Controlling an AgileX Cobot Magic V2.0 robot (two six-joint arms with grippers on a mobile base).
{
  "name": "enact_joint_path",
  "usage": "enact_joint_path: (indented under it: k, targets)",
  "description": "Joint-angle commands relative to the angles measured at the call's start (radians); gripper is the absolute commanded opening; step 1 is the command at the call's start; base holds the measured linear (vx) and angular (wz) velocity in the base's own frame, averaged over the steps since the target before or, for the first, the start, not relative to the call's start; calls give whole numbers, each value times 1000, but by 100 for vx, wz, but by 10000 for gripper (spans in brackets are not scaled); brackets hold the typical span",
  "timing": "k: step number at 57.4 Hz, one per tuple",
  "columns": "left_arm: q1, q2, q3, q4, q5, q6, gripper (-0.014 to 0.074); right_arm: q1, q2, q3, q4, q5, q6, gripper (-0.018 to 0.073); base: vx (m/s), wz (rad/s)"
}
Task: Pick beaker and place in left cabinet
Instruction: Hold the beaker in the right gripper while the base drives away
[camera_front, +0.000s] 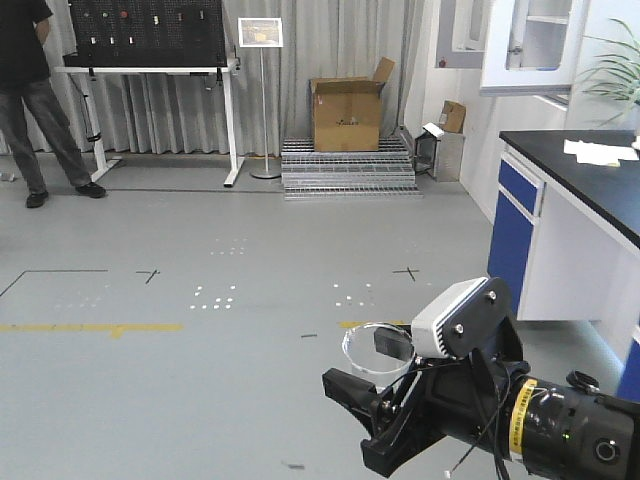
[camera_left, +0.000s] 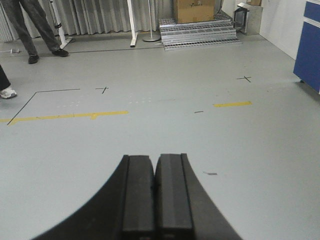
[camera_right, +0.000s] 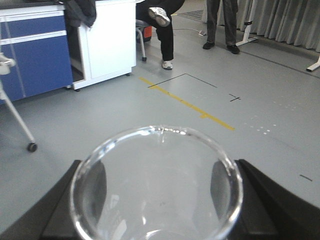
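My right gripper (camera_front: 372, 378) is shut on the beaker (camera_front: 378, 350), a small clear glass vessel with a flared rim, held in the air above the grey floor. In the right wrist view the beaker (camera_right: 156, 195) fills the space between the two black fingers (camera_right: 62, 200) of the right gripper (camera_right: 159, 167), its pouring lip pointing away from the camera. My left gripper (camera_left: 154, 159) is shut with its pads touching and nothing between them, well above the floor. A wall cabinet with open doors is in view at the upper right.
A lab bench (camera_front: 575, 175) with a black top and blue drawers stands at the right. Ahead are a cardboard box (camera_front: 347, 115) on metal steps (camera_front: 348, 168), a sign stand (camera_front: 263, 100), a pegboard table (camera_front: 150, 68) and a standing person (camera_front: 40, 100). Someone sits (camera_right: 160, 20) by a blue-and-white bench (camera_right: 40, 50).
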Motion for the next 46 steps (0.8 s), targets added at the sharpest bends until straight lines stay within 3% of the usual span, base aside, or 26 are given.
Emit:
enact_joint_path:
  k: [1,46]
  targets:
    - [-1,-17,-9,-2,-83,-3,4,-3,-35,-34,27,-47,2,226,75,2]
    - [-1,-17,-9,-2,-83,-3,4,-2,-35,-34,25,-43,2,226,77,3]
